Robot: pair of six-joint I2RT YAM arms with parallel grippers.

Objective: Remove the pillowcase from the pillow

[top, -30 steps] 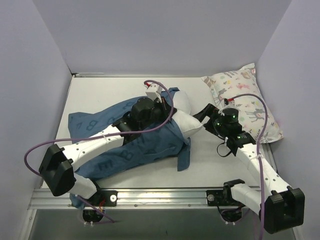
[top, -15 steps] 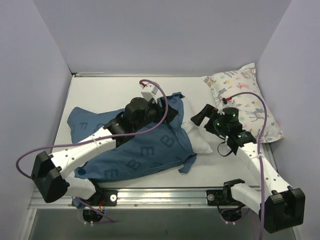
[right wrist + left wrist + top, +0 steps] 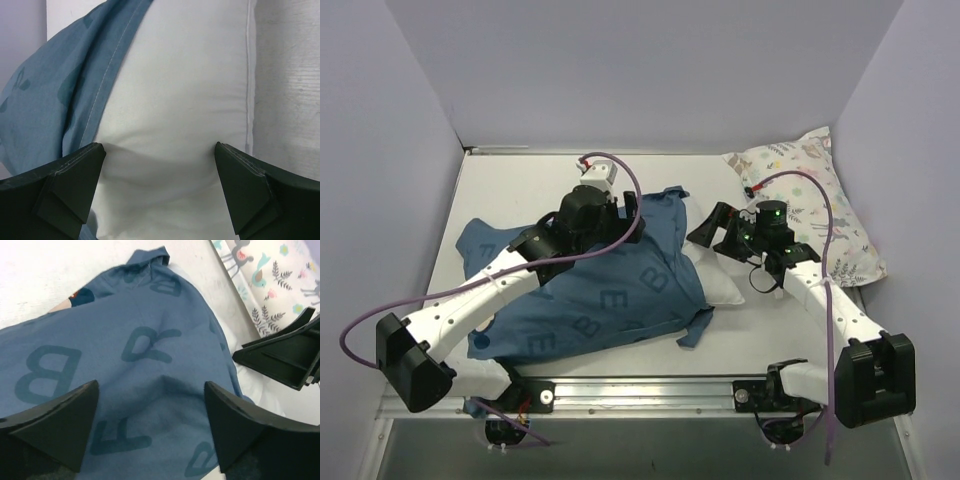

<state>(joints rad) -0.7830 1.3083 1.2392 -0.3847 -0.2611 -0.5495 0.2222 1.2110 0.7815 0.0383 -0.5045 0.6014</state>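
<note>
Pillowcase (image 3: 600, 295) lies mid-tabletop (image 3: 510, 185), spread left of centre and covering most of pillow (image 3: 722, 287). Only white right end of pillow pokes out past case hem.

Left hand (image 3: 151, 390) released, jaws wide, hanging over upper right part of pillowcase, nothing between fingers.

Right hand (image 3: 160, 147) released too, jaws wide, poised over bare pillow end just beside hem. I cannot tell whether it touches.

Patterned pillow (image 3: 820, 205) at far right, by wall.
</note>
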